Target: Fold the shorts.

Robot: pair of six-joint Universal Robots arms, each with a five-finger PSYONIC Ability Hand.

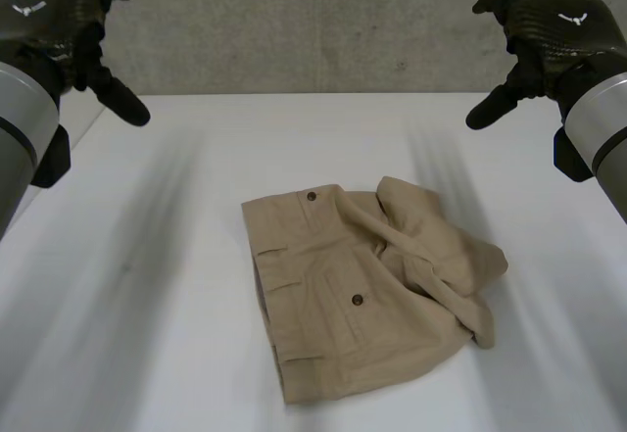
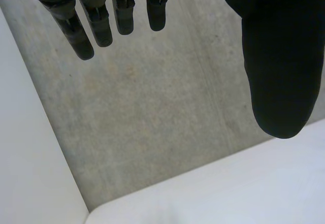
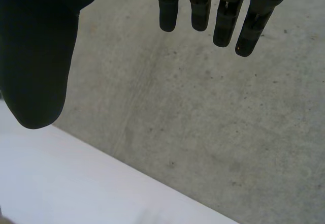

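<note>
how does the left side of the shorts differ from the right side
The left side lies flat and smooth; the right side is bunched into raised folds. The left side shows dark buttons and pocket flaps; the right side shows neither. The left side has straight edges; the right side has a ragged outline. Both are the same tan cloth on the white table.

The shorts [image 1: 362,295] bunch at the right, perhaps hiding a leg; the left arm [image 1: 18,123] and right arm [image 1: 600,123] are cropped.
</note>
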